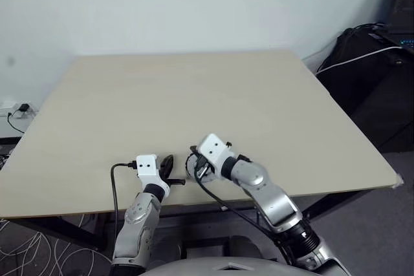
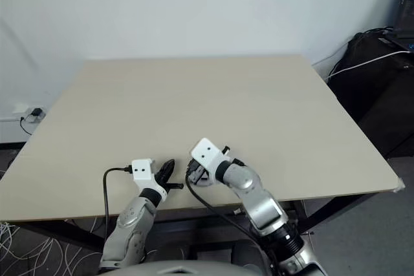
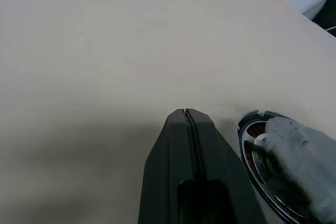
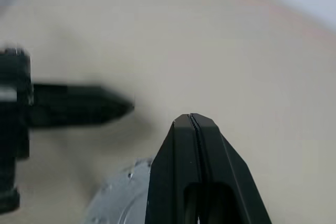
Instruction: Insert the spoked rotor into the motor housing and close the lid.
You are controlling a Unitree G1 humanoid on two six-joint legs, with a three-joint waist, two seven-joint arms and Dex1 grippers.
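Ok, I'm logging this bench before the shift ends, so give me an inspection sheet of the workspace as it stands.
Surface: pale wooden table, bare across most of its top.
Job's things: motor housing near the front edge between the two grippers, copper windings showing at its rim; a silver-grey part, probably the lid, lies over it. Spoked rotor: cannot tell.
Clutter: nothing seen.
Grippers: left gripper shut, empty, beside the housing; right gripper shut, empty, over the housing.
Cables: black cable on the left arm, another along the right arm; loose white wires on the floor.
Surroundings: white wall, wall socket at left, dark bags at right.
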